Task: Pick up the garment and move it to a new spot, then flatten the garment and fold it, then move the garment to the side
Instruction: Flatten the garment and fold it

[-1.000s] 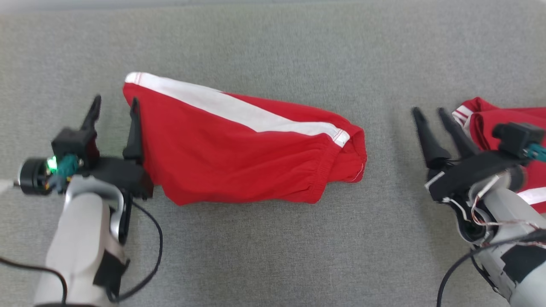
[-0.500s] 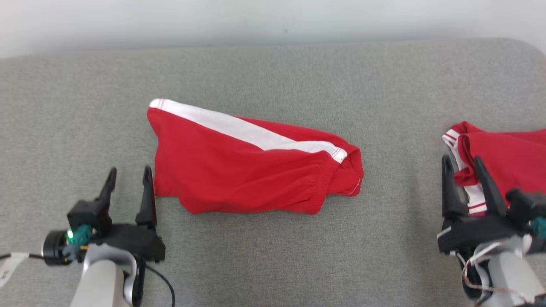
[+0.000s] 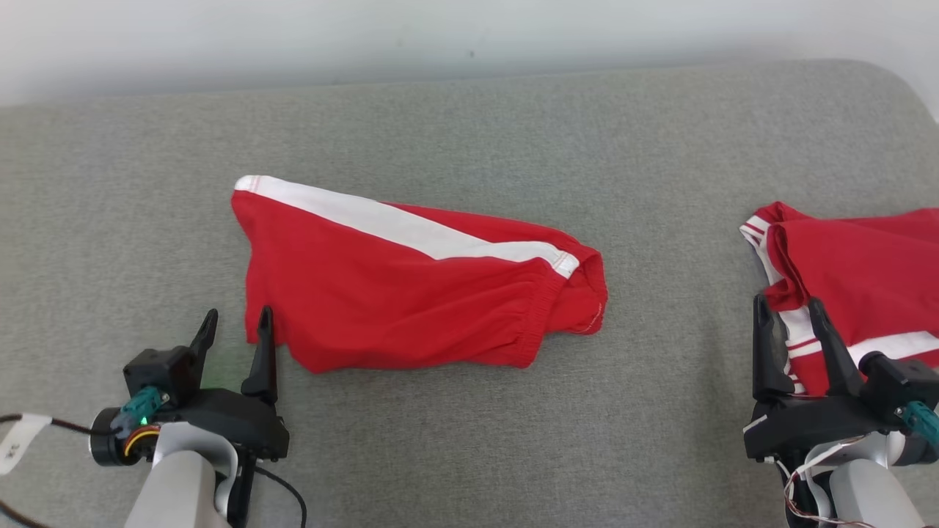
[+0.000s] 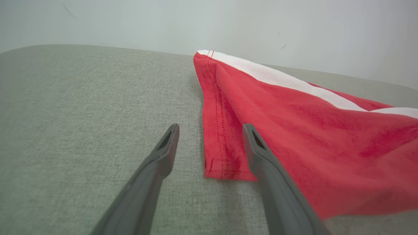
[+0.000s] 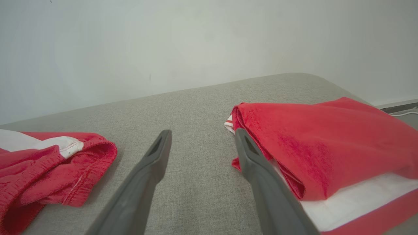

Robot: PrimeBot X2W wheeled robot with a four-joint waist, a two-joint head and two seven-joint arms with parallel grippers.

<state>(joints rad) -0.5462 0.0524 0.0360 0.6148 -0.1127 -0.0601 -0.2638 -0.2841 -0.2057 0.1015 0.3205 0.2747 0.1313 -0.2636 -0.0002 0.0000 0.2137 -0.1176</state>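
The garment (image 3: 411, 293) is a pair of red shorts with a white side stripe. It lies folded in the middle of the grey cushioned surface (image 3: 469, 440), waistband to the right. My left gripper (image 3: 238, 315) stands open just in front of its near left corner, with nothing between the fingers. In the left wrist view the left gripper (image 4: 210, 127) points at the hem corner of the garment (image 4: 294, 124), apart from it. My right gripper (image 3: 785, 302) is open at the lower right. In the right wrist view, the right gripper (image 5: 202, 131) is empty, with the garment (image 5: 49, 163) at far left.
A second red garment (image 3: 858, 264) with white stripes lies folded at the right edge, beside my right gripper's fingers; it also shows as the second red garment (image 5: 320, 137) in the right wrist view. A pale wall (image 3: 469, 37) rises behind the surface's far edge.
The head camera has tilted up, bringing the wall into view. Both grippers have drawn back toward me; the left one has left the garment's left edge. The garment lies unchanged.
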